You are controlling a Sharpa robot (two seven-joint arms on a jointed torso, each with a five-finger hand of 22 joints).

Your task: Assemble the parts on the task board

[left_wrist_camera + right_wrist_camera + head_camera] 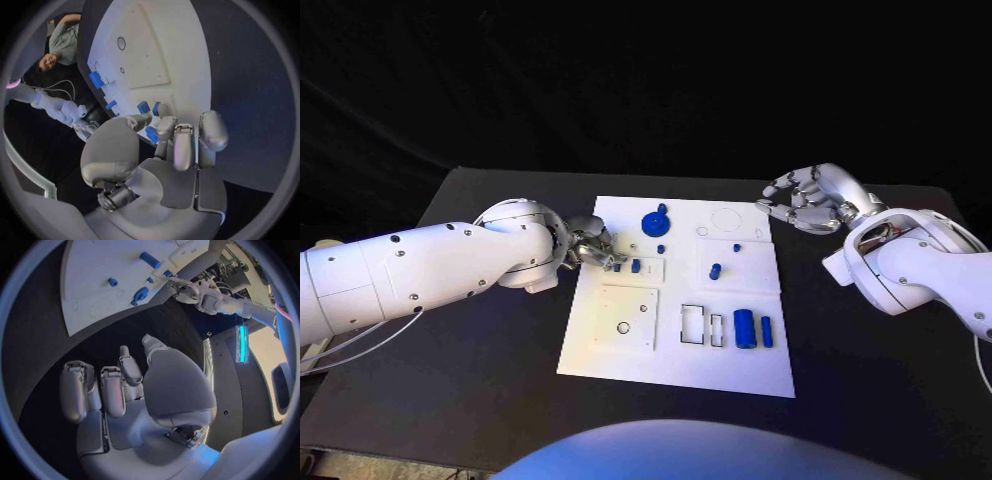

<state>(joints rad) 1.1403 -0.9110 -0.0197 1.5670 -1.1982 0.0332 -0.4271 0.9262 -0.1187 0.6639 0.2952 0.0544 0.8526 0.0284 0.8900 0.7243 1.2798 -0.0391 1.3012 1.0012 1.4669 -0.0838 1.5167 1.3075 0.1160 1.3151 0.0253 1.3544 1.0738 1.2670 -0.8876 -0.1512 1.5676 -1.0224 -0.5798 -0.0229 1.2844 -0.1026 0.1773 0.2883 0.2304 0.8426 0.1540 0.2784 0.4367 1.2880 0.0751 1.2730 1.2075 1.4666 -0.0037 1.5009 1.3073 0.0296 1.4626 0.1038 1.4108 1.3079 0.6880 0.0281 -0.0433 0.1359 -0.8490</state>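
At board's left edge, left hand [593,246]

Black table [473,340] under the white plate, dark backdrop [646,80] behind; thin pale cable [343,350] at table's edge.

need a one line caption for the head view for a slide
Left hand hovers above a small blue part at the white task board's left edge; right hand hovers beside its far right corner.

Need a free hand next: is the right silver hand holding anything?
Empty. The right silver hand hovers beside the white task board, fingers curled around nothing.
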